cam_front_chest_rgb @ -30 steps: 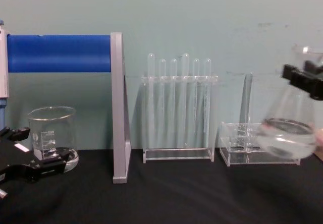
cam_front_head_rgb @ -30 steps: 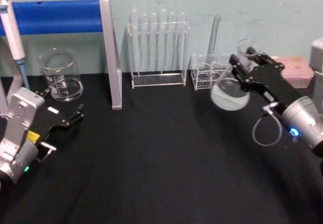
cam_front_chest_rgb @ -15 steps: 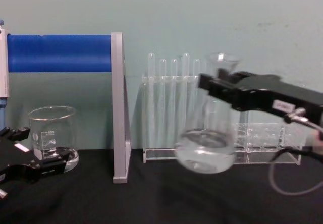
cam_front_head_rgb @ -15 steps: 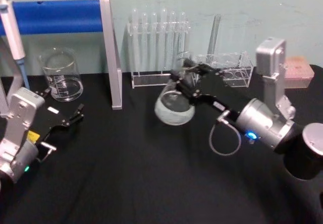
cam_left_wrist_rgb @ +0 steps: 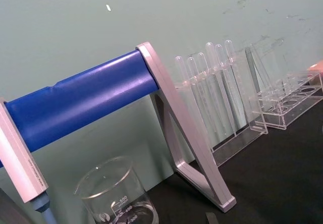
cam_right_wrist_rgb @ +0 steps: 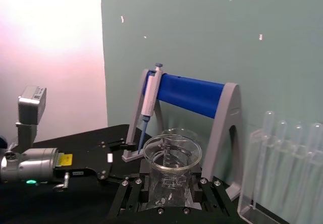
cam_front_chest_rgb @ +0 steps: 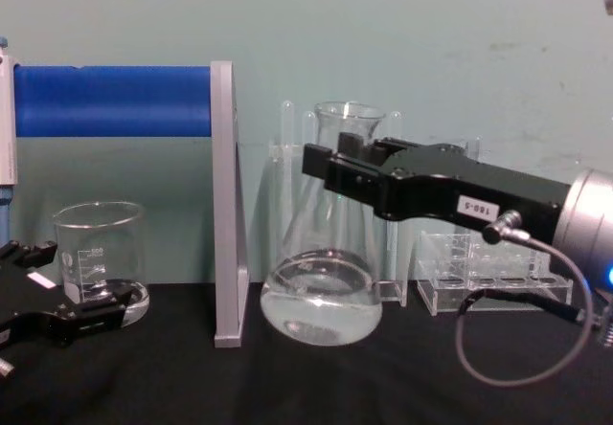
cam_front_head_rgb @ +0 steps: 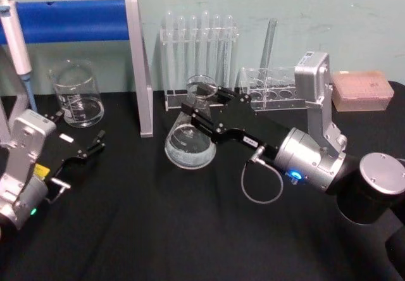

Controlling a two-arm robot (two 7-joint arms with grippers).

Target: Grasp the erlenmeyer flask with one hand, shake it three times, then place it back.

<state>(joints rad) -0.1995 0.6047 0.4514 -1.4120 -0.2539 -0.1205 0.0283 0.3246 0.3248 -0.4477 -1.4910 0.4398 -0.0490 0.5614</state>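
Head view: my right gripper (cam_front_head_rgb: 201, 107) is clamped on the neck of the erlenmeyer flask (cam_front_head_rgb: 188, 143). It holds the flask mid-table, in front of the test tube rack (cam_front_head_rgb: 197, 59) and just right of the blue-barred stand (cam_front_head_rgb: 140, 72). The left gripper (cam_front_head_rgb: 95, 143) sits parked with fingers apart near the beaker (cam_front_head_rgb: 77, 94).

Chest view: the flask's base looks just clear of the black table (cam_front_chest_rgb: 192, 387), with liquid (cam_front_chest_rgb: 321, 305) pooled at the bottom. Its long axis is close to vertical, mouth up and wide base down. I judge this to be the shaking step, though I cannot tell the count. Next I'd want a short swing with the neck kept up, then a level set-down.

Right wrist view: the flask's mouth faces the camera, its neck between the jaws.
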